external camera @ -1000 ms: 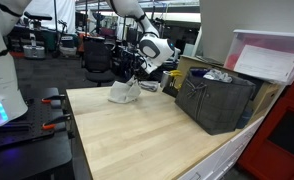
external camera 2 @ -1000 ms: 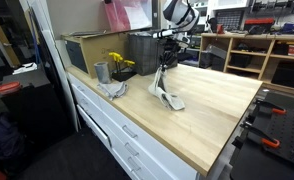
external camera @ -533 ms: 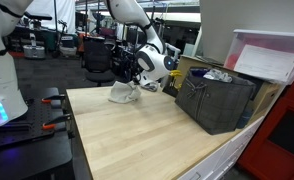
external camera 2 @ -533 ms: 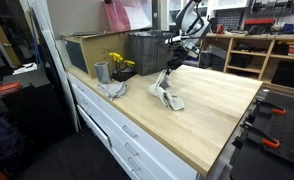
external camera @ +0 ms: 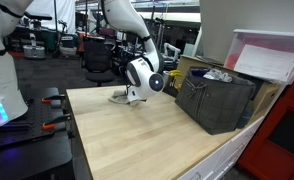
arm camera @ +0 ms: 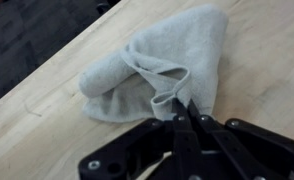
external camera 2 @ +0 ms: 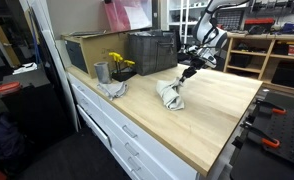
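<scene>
Right between hand (arm camera: 184,112) fingertips, grey cloth (arm camera: 172,55)

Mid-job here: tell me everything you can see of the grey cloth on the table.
The grey cloth looks like soft towel fabric, crumpled into a rough triangle with several folds and a rolled edge. It lies on the light wooden table, not far from the table's edge. The gripper is shut on one fold at the cloth's rim, and that part rises a little toward it. Nothing else touches the cloth.
</scene>
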